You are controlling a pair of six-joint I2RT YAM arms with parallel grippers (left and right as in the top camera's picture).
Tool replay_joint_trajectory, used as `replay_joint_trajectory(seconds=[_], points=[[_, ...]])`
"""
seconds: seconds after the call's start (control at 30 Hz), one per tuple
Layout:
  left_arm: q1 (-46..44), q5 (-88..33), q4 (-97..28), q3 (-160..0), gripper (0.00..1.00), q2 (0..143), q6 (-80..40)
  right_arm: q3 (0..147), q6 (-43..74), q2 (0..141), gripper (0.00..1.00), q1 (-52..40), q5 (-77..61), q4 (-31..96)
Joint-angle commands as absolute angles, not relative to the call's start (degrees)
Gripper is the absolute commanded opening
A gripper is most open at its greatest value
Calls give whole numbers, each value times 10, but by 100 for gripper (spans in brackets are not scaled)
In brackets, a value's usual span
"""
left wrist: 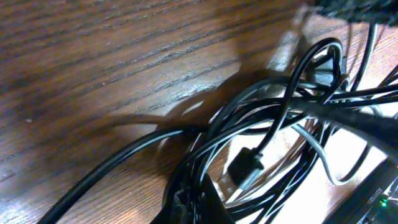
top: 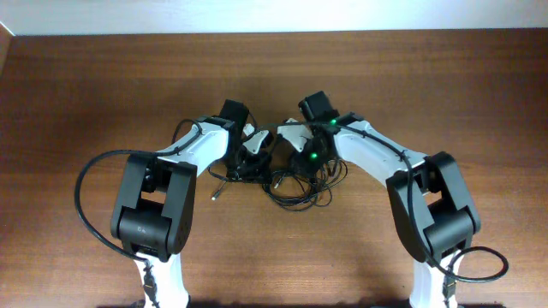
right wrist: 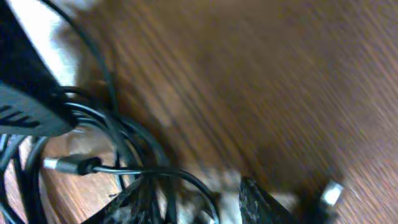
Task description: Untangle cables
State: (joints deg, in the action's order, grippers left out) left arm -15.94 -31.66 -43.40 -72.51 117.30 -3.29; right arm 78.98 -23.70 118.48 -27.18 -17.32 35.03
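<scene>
The cables (top: 295, 184) are a knotted bundle of thin black wires at the table's centre, between both grippers. In the left wrist view the cables (left wrist: 280, 124) loop over each other, with a black plug (left wrist: 245, 168) among them. My left gripper (top: 254, 158) sits at the bundle's left; its fingers (left wrist: 202, 202) show as one closed wedge with strands pinched in it. My right gripper (top: 300, 154) is at the bundle's top right. Its fingers (right wrist: 199, 202) stand apart, and strands of the cables (right wrist: 124, 143) cross the left finger. A metal-tipped plug (right wrist: 71, 165) lies nearby.
The wooden table (top: 274, 68) carries nothing else. A loose metal-tipped end (top: 216, 193) lies left of the bundle. The right arm's body with a green light (left wrist: 379, 196) is close to the left gripper. Thick arm cables loop at both sides (top: 86, 197).
</scene>
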Motion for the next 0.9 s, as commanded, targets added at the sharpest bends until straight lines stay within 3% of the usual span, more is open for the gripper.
replay_joint_trajectory(seconds=[0.0,0.13,0.43,0.47,0.5,0.63,0.87], points=[[-157,-287,-431,-717,0,1182,-30,793,-274,1195,44,-295,-141,346],[-157,-287,-431,-717,0,1182,-30,793,-274,1196,31,-297,-120,342],[-157,-287,-431,-717,0,1182,-30,793,-274,1235,32,-297,-120,316],[-157,-287,-430,-717,0,1182,-30,793,-274,1240,26,-296,-120,314],[-157,-287,-430,-717,0,1182,-30,793,-274,1241,8,-295,-120,314],[-157,-287,-430,-717,0,1182,-30,799,-264,1225,4,-288,-142,312],[-157,-287,-430,-717,0,1182,-30,815,-7,1208,4,-223,-138,254]])
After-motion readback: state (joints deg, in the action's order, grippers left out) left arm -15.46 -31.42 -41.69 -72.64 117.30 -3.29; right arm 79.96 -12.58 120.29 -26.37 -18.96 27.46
